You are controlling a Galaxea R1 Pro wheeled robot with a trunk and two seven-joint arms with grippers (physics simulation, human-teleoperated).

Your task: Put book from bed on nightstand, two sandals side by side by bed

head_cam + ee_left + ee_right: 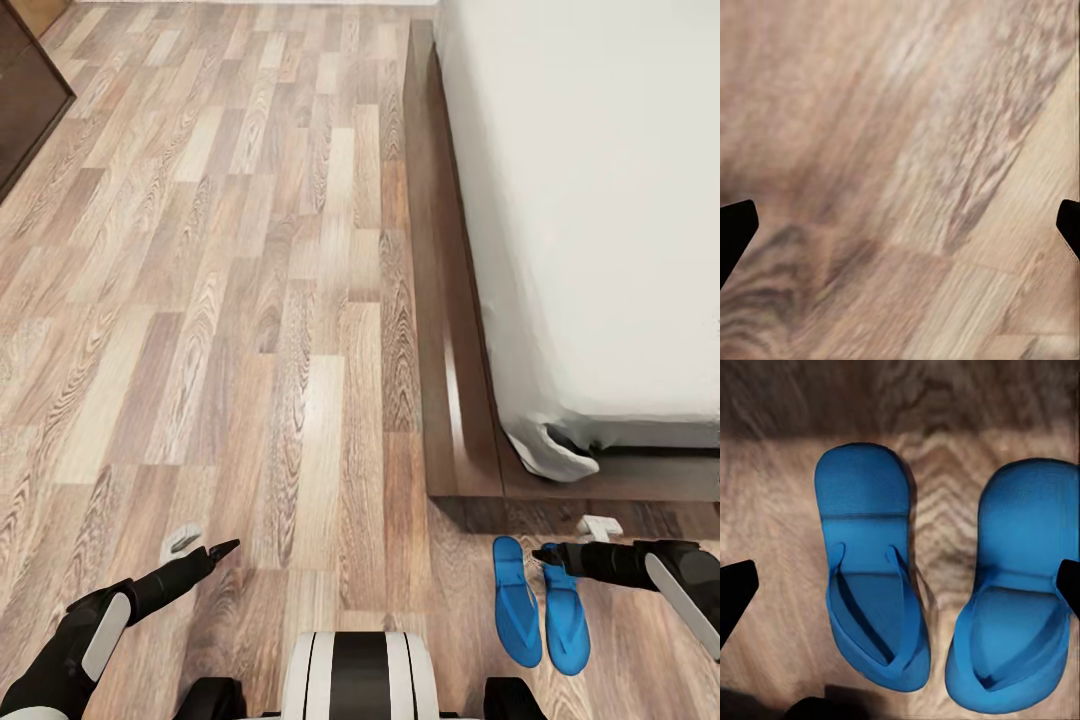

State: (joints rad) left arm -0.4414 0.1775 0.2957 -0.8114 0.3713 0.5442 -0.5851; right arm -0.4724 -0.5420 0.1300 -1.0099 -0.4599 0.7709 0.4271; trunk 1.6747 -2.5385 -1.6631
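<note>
Two blue sandals lie side by side on the wood floor, one to the left of the other, just off the near corner of the bed's dark platform. The pale mattress fills the upper right. My right gripper hovers over the sandals' heel ends and is open; in the right wrist view its fingertips frame both sandals, holding nothing. My left gripper is open over bare floor, as the left wrist view confirms. The book and nightstand are out of view.
A dark brown cabinet stands at the far left. Wood-plank floor stretches between it and the bed. A crumpled corner of the sheet hangs over the platform. My base sits at the bottom middle.
</note>
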